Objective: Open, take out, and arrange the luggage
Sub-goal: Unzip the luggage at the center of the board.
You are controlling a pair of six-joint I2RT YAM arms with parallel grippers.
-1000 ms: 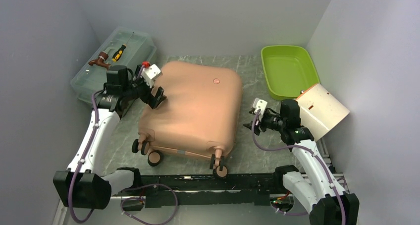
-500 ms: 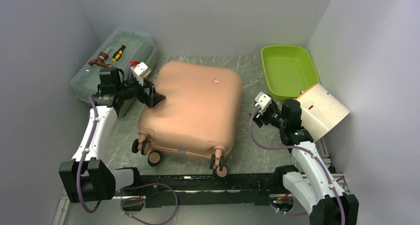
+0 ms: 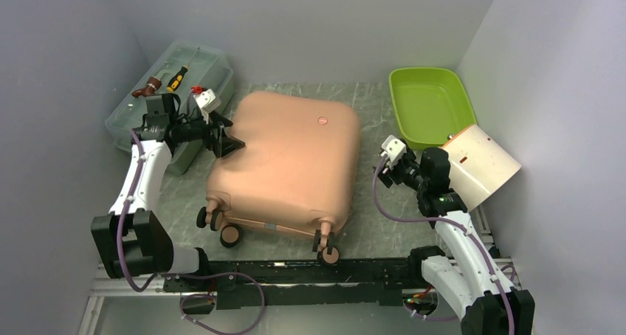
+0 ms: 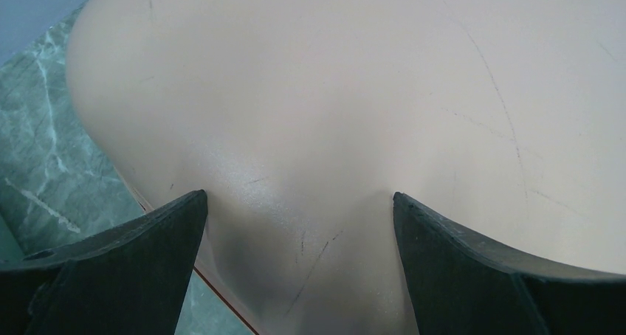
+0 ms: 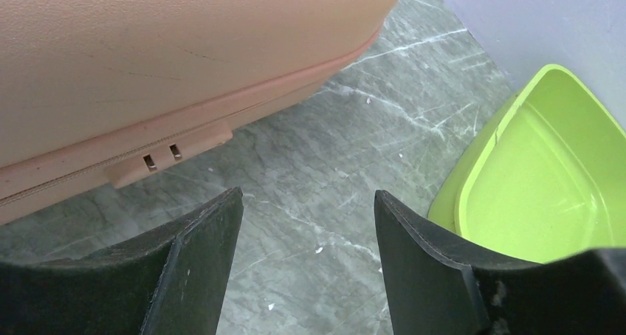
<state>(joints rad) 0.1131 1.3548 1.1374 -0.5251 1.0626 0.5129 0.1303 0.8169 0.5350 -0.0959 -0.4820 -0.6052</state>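
The luggage (image 3: 288, 161) is a salmon-pink hard-shell suitcase lying flat and closed in the middle of the table, with its wheels (image 3: 230, 235) toward the near edge. My left gripper (image 3: 227, 139) is open over its far-left rounded corner. In the left wrist view the two dark fingers straddle the scratched pink shell (image 4: 369, 91), and this gripper (image 4: 299, 195) holds nothing. My right gripper (image 3: 382, 171) is open beside the suitcase's right edge, over bare table, and holds nothing (image 5: 306, 195). The zipper seam and a pink tab (image 5: 171, 158) on the suitcase's side (image 5: 148, 54) show in the right wrist view.
A translucent toolbox (image 3: 188, 69) stands at the far left with a screwdriver (image 3: 177, 78) on its lid. A lime green tray (image 3: 430, 106) (image 5: 546, 180) sits at the far right. A white box-like object (image 3: 483, 161) leans by the right wall. Walls close in on three sides.
My left arm has swung back to the left, its gripper sliding toward the suitcase's far-left corner. My right gripper has drawn back and up from the suitcase's right edge and closed a little.
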